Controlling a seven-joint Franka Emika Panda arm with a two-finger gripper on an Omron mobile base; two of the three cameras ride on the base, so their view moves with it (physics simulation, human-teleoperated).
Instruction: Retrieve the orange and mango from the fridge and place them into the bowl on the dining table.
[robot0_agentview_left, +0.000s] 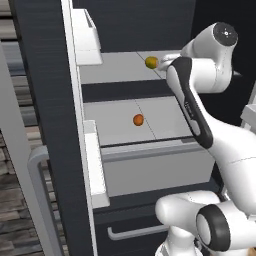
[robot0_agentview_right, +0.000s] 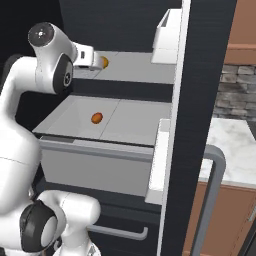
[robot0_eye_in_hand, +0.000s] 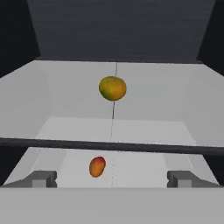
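Two fruits: round yellow-green orange (robot0_eye_in_hand: 113, 88) above, small mango (robot0_eye_in_hand: 97, 166) below

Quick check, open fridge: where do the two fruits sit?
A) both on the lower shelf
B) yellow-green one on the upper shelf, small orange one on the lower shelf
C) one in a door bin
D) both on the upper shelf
B: the oval yellow-green fruit rests on the upper grey shelf, beside the robot's hand, and the small orange fruit lies alone on the lower grey shelf.
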